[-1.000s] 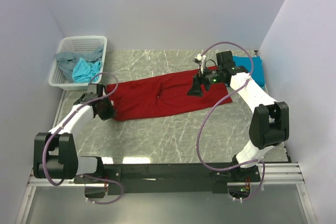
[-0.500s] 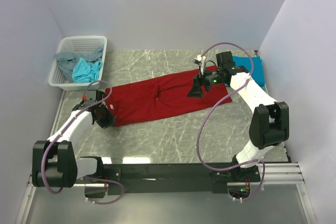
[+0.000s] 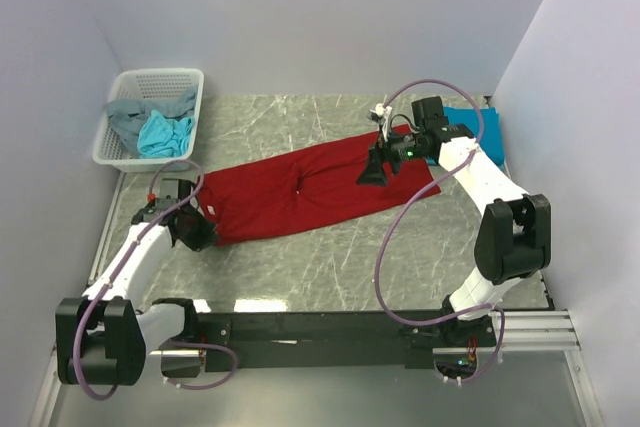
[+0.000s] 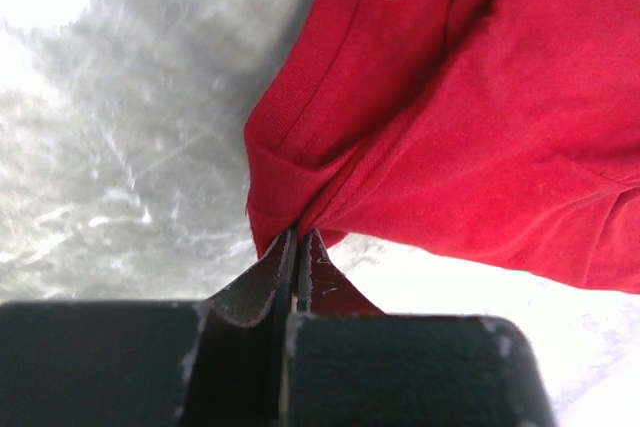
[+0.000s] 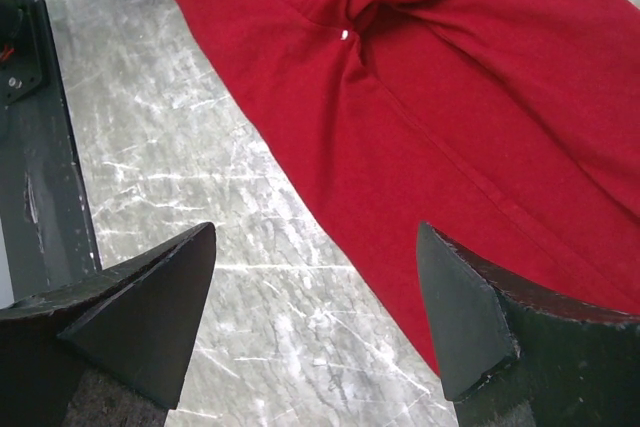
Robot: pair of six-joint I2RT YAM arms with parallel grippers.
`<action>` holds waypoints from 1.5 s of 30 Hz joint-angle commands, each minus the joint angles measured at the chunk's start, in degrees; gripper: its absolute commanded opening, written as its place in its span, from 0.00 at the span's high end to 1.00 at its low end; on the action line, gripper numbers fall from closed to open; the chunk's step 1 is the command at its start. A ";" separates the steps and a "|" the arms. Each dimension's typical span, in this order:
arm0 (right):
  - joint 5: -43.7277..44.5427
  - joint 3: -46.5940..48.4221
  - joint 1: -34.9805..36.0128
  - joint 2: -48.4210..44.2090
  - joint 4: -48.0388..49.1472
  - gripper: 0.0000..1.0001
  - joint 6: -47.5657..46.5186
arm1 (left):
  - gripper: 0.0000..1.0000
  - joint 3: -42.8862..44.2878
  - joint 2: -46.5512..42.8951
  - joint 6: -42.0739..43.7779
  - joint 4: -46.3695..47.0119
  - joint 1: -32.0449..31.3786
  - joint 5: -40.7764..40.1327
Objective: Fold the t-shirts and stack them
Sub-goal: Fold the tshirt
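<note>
A dark red t-shirt [image 3: 300, 187] lies stretched across the marble table, folded lengthwise. My left gripper [image 3: 192, 230] is shut on its left end; in the left wrist view the red t-shirt [image 4: 460, 127] bunches into the closed gripper [image 4: 298, 237]. My right gripper [image 3: 374, 169] hovers open over the shirt's right part, nothing between its fingers [image 5: 160, 297]; below it the red t-shirt [image 5: 480, 97] meets bare table. A teal-blue t-shirt [image 3: 478, 132] lies folded at the far right, partly behind the right arm. Grey [image 3: 125, 117] and light turquoise [image 3: 163, 134] t-shirts sit in the basket.
A white mesh basket [image 3: 180, 79] stands at the back left corner. Walls close in the table on the left, back and right. The black rail [image 3: 320, 325] with both arm bases runs along the near edge.
My left gripper has pulled the shirt's left end toward the near left, stretching the cloth. The right gripper has stayed in place, open.
</note>
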 commanded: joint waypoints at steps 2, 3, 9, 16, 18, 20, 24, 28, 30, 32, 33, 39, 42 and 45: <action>0.62 1.73 -0.52 -0.81 0.39 0.13 -0.70 | 0.94 -2.80 -2.25 -3.89 -4.51 0.29 4.28; 0.71 1.73 -0.44 -0.81 0.39 0.13 -0.70 | 0.92 -3.07 -2.77 -5.46 -5.21 0.29 5.25; 1.93 1.64 -0.44 -1.25 0.83 0.12 -0.61 | 0.68 -0.01 -14.10 -11.72 -13.38 0.29 2.37; 7.37 1.47 -0.52 -2.04 0.66 0.12 -2.81 | 0.31 5.62 -16.40 -7.77 -18.05 0.20 -2.57; 9.66 0.60 -0.52 -3.35 1.27 0.11 -4.56 | 0.32 6.42 -17.19 -4.88 -16.31 0.20 -2.48; 14.23 -1.25 -0.61 -5.37 4.67 0.09 -5.45 | 0.32 7.73 -17.81 -1.28 -11.22 0.20 -1.26; 16.17 -8.10 -5.17 -11.09 14.18 0.08 -1.62 | 0.32 6.87 -21.05 14.09 6.60 0.20 12.17; 17.75 4.52 -10.71 1.01 -4.84 0.26 -5.89 | 0.32 5.89 -20.37 18.86 17.09 0.20 16.50; 20.90 5.25 -14.31 5.42 -7.69 0.34 -2.92 | 0.32 6.86 -18.70 21.76 17.37 0.20 15.63; 24.77 2.54 -15.99 4.91 -3.85 0.34 -0.10 | 0.32 7.12 -16.58 23.78 17.28 0.20 14.84; 26.27 0.09 -17.12 4.64 -2.87 0.34 1.91 | 0.32 7.04 -16.23 25.44 17.19 0.20 14.75; 33.84 -3.28 -18.45 6.22 -0.93 0.33 6.42 | 0.31 3.79 -16.58 29.15 19.03 0.20 14.66; 27.28 -2.41 -18.10 5.87 -4.42 0.30 0.48 | 0.31 3.08 -16.76 29.15 19.91 0.20 16.32; 18.47 -1.69 -13.99 3.94 -12.26 0.13 -12.78 | 0.31 2.12 -15.88 28.02 21.49 0.20 16.42</action>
